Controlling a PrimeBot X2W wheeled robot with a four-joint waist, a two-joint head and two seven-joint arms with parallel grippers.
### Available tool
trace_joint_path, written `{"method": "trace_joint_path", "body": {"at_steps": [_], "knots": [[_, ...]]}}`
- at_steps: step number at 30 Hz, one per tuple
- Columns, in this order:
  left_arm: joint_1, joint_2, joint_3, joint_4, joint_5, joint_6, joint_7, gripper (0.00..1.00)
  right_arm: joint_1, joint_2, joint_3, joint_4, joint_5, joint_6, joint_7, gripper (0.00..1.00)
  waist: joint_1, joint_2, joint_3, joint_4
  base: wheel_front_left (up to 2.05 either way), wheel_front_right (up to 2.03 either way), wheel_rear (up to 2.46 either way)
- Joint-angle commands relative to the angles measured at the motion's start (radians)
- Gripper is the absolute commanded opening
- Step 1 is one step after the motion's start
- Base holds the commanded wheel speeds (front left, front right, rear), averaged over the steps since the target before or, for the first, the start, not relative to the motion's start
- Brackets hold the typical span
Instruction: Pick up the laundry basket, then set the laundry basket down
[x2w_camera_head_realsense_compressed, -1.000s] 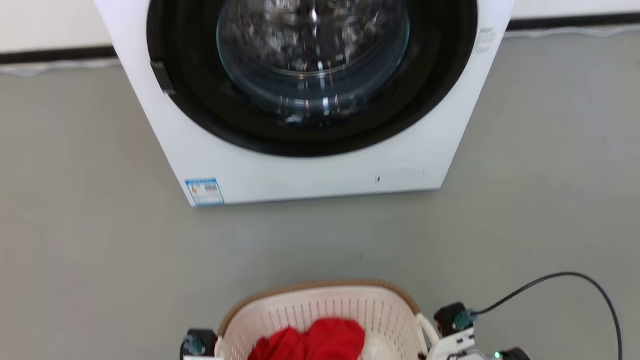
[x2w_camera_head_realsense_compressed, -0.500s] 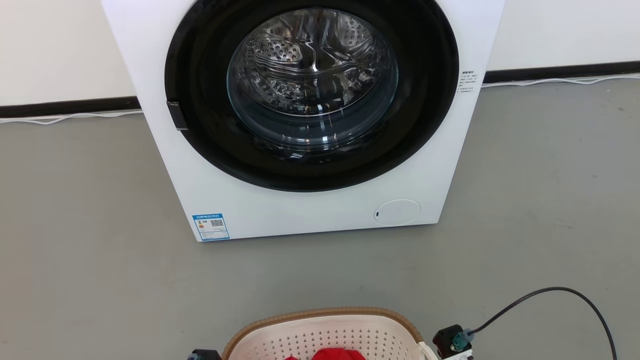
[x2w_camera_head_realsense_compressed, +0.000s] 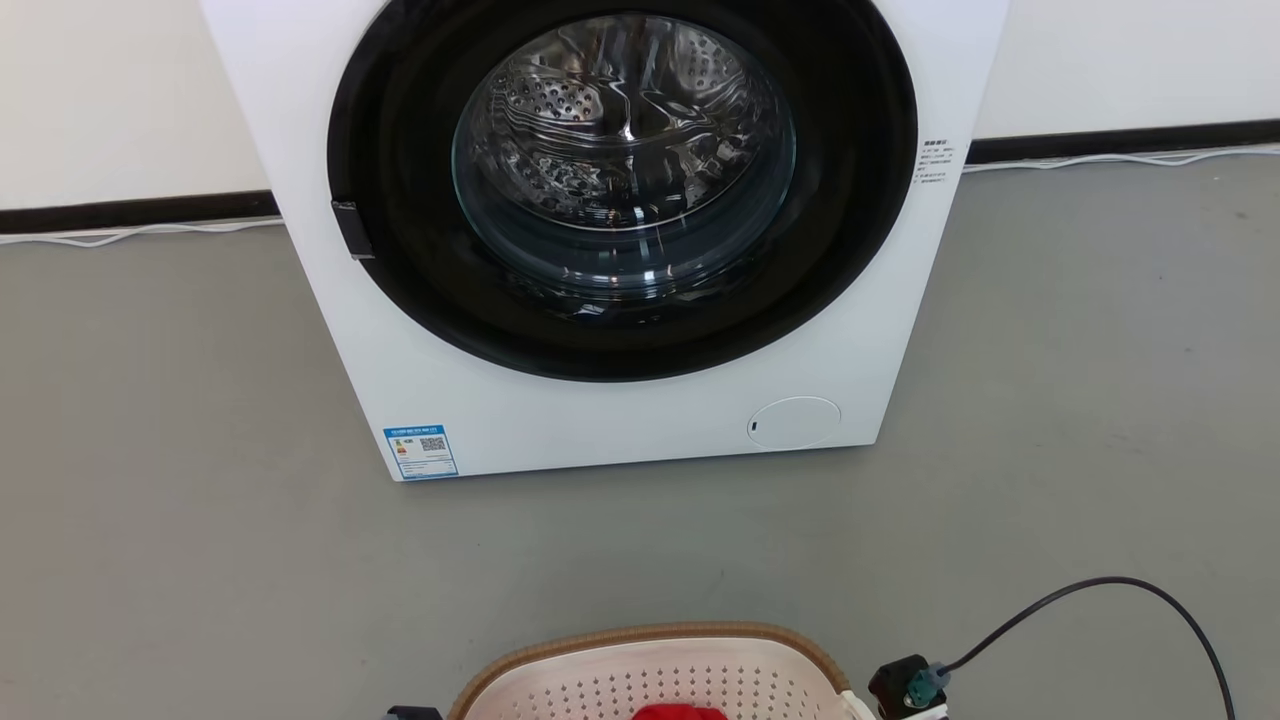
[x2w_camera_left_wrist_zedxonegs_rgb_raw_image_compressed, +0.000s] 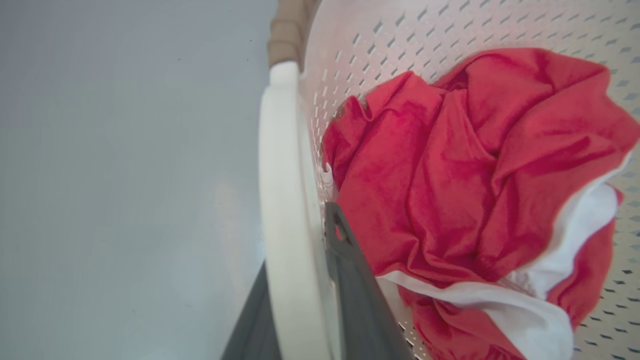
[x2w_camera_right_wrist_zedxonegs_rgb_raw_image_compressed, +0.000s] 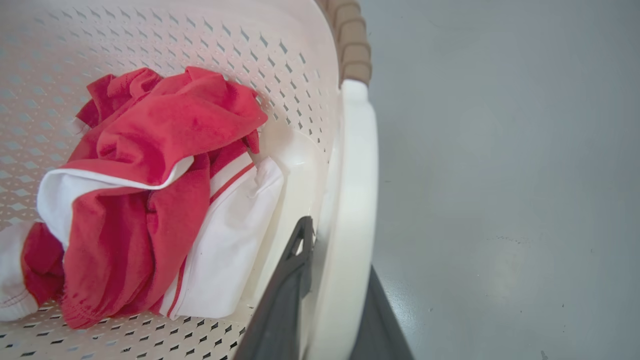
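The laundry basket (x2w_camera_head_realsense_compressed: 640, 668) shows at the bottom edge of the head view, cream-white and perforated with a brown rim, in front of the washing machine. Red and white clothes (x2w_camera_left_wrist_zedxonegs_rgb_raw_image_compressed: 450, 170) lie inside it. My left gripper (x2w_camera_left_wrist_zedxonegs_rgb_raw_image_compressed: 296, 240) is shut on the basket's white left loop handle (x2w_camera_left_wrist_zedxonegs_rgb_raw_image_compressed: 280, 165), one finger inside the loop and one outside. My right gripper (x2w_camera_right_wrist_zedxonegs_rgb_raw_image_compressed: 340, 247) is shut the same way on the right loop handle (x2w_camera_right_wrist_zedxonegs_rgb_raw_image_compressed: 356, 160). I cannot tell whether the basket's bottom touches the floor.
A large white washing machine (x2w_camera_head_realsense_compressed: 620, 430) with a round dark glass door stands on the grey floor straight ahead. A black cable (x2w_camera_head_realsense_compressed: 1120, 585) loops from my right wrist over the floor at the lower right. Open floor lies between basket and machine.
The head camera has tilted up, so the washing machine and basket sit lower in the picture. The basket has slid a little further toward the bottom edge. Both grips are unchanged.
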Motion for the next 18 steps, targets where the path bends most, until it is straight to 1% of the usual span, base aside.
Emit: {"method": "trace_joint_path", "body": {"at_steps": [1,18], "knots": [[-0.038,0.009,0.010,-0.028,-0.002,-0.004,-0.021,0.00,-0.023,0.025,0.030,-0.022,0.002,0.025,-0.004,0.00,0.0000,0.0000,0.001,0.000,0.00,0.00,0.00],[-0.056,0.009,-0.026,-0.007,-0.035,0.006,-0.032,0.00,-0.038,0.025,0.054,-0.022,0.034,0.025,-0.017,0.00,0.0000,0.0000,0.028,-0.006,0.00,0.00,0.00]]}}
